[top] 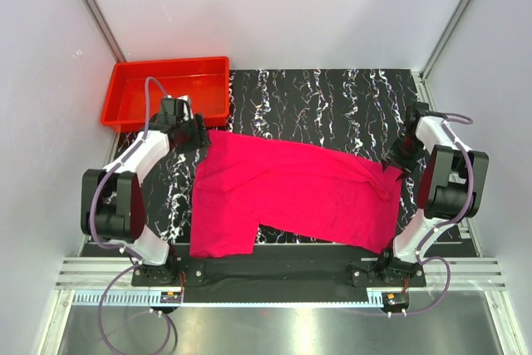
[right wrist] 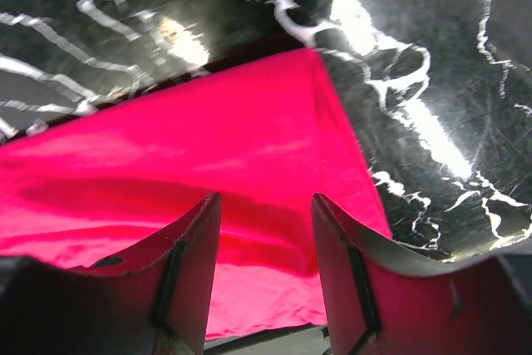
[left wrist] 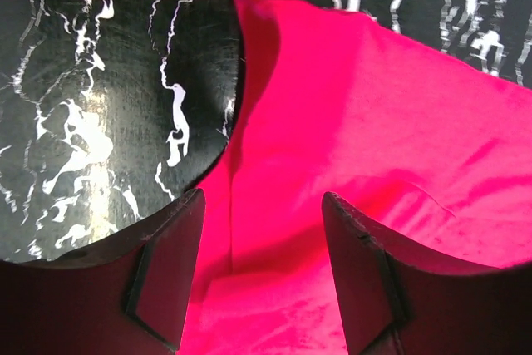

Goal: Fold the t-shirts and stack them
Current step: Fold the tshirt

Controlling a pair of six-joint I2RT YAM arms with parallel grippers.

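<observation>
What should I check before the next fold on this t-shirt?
1. Magenta t-shirt spread flat: not ok, it lies crooked and creased.
2. T-shirt wholly on the marbled mat: cannot tell at the near edge.
3. Left gripper open: ok, fingers apart over the t-shirt's far corner.
4. Right gripper open: ok, fingers apart over the opposite edge.
5. Red tray free of cloth: ok, no cloth inside.
</observation>
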